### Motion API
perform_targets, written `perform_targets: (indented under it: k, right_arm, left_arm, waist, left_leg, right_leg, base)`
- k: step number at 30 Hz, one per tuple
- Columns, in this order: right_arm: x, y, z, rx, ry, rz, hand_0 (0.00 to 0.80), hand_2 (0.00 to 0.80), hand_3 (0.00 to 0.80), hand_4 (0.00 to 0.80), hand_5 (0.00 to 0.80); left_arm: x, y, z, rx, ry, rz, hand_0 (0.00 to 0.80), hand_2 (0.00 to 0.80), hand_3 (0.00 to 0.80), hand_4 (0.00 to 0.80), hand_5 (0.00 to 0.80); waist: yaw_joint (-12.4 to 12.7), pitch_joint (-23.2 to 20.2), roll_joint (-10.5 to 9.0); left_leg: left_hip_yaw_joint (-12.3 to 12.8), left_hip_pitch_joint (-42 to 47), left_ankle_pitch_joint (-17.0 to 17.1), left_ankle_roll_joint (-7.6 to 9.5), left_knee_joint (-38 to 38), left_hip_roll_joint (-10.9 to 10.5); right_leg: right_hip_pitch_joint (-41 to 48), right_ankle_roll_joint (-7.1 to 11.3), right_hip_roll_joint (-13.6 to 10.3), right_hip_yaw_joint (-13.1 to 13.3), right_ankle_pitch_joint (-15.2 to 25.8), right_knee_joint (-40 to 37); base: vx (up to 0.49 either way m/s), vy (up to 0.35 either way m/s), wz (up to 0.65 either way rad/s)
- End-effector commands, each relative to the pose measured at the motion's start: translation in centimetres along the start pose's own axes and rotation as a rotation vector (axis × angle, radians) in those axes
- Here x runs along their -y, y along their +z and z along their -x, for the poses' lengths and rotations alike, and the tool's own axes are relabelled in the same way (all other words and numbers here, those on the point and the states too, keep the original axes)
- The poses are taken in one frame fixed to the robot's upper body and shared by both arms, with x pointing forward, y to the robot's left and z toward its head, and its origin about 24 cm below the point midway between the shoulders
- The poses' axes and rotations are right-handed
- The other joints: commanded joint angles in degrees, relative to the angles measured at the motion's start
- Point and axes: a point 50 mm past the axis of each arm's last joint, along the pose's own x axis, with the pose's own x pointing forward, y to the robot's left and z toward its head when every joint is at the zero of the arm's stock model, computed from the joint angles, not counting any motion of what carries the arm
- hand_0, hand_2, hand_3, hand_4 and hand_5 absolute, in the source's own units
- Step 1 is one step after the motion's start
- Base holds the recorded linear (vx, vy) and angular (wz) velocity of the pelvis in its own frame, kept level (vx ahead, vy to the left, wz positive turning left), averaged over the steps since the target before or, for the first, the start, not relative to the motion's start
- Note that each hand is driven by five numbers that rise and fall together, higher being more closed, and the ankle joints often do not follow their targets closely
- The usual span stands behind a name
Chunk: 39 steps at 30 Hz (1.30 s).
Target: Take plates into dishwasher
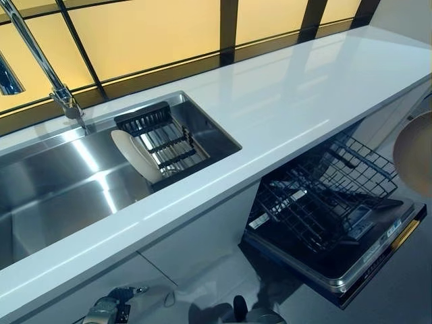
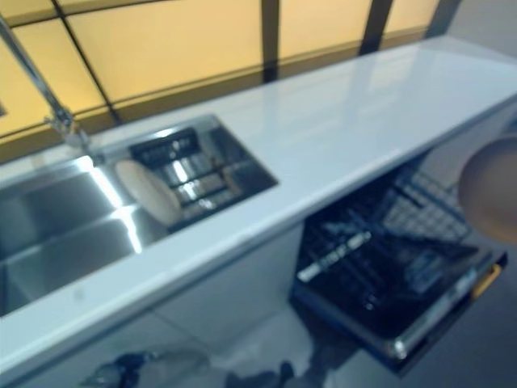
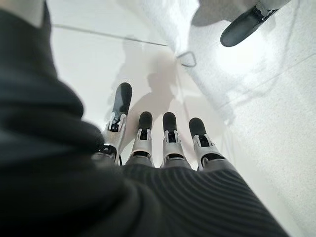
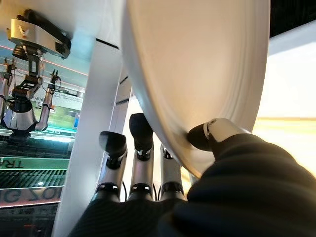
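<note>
A pale plate point(image 4: 197, 64) is pinched in my right hand point(image 4: 142, 163), thumb on one face and fingers behind the other. In the eye views that plate point(image 1: 413, 152) shows at the right edge, above the open dishwasher's black wire rack point(image 1: 324, 196); the hand itself is out of those views. A second white plate point(image 1: 133, 156) leans on edge in the dish rack point(image 1: 169, 145) inside the steel sink point(image 1: 61, 182). My left hand point(image 3: 158, 143) hangs low by the cabinet front with straight fingers and holds nothing; it also shows at the bottom edge as left hand point(image 1: 108, 312).
A white countertop point(image 1: 297, 101) runs along the window, with a tall faucet point(image 1: 64, 98) behind the sink. The dishwasher door point(image 1: 364, 256) lies folded down below the counter at the right, its rack pulled out over it.
</note>
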Motion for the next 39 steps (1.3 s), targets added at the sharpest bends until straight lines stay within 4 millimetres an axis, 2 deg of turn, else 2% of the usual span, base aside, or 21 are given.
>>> perform_targets:
  k: [1, 8, 17, 30, 39]
  right_arm:
    - [1.3, 1.8, -0.6, 0.018, -0.057, 0.01, 0.8, 0.8, 0.8, 0.8, 0.8]
    - [-0.4, 2.7, -1.0, 0.013, -0.022, 0.046, 0.8, 0.8, 0.8, 0.8, 0.8]
    - [-2.4, 5.2, -1.7, 0.018, 0.001, 0.136, 0.8, 0.8, 0.8, 0.8, 0.8]
    - [-2.5, 7.0, -2.4, -0.024, -0.019, 0.312, 0.8, 0.8, 0.8, 0.8, 0.8]
    - [-1.8, 9.6, -3.2, -0.082, -0.026, 0.448, 0.8, 0.8, 0.8, 0.8, 0.8]
  left_arm:
    - [-2.6, 3.6, 0.1, 0.091, 0.073, -0.047, 0.0, 0.0, 0.0, 0.0, 0.0]
    - [-2.0, 3.7, 0.1, 0.1, 0.059, -0.061, 0.0, 0.0, 0.0, 0.0, 0.0]
    - [-1.3, 4.0, 0.1, 0.123, 0.036, -0.103, 0.0, 0.0, 0.0, 0.0, 0.0]
    - [-0.9, 4.7, 0.1, 0.15, 0.018, -0.129, 0.0, 0.0, 0.0, 0.0, 0.0]
    - [-0.6, 5.7, 0.2, 0.185, 0.003, -0.135, 0.0, 0.0, 0.0, 0.0, 0.0]
  waist:
    - [0.89, -1.21, -2.49]
    - [1.36, -0.92, -2.09]
    - [3.24, -0.71, -1.42]
    - [5.55, 0.98, -0.38]
    - [7.81, 3.08, 0.91]
  left_leg:
    - [-0.8, 4.79, -2.46, -0.66, -0.06, 2.27]
    - [-0.91, 4.82, -2.51, -0.69, -0.06, 2.22]
    - [-1.85, 4.62, -2.51, -0.85, -0.06, 2.09]
    - [-2.95, 3.46, -2.27, -0.99, -0.06, 1.74]
    - [-4.49, 1.49, -1.8, -1.18, -0.06, 1.32]
  right_leg:
    - [0.22, 6.16, -2.87, 1.05, 0.19, 0.14]
    - [0.19, 6.2, -3.15, 0.71, 0.27, 0.14]
    - [0.22, 6.26, -3.75, -0.71, 0.33, 0.14]
    - [-0.32, 6.46, -4.79, -2.63, 0.43, 0.14]
    - [-1.52, 6.57, -5.73, -4.17, 0.68, 0.14]
  base:
    - [0.0, 0.0, 0.0]
    - [0.0, 0.0, 0.0]
    - [0.0, 0.0, 0.0]
    - [-0.005, -0.006, 0.04]
    - [-0.038, -0.012, 0.1]
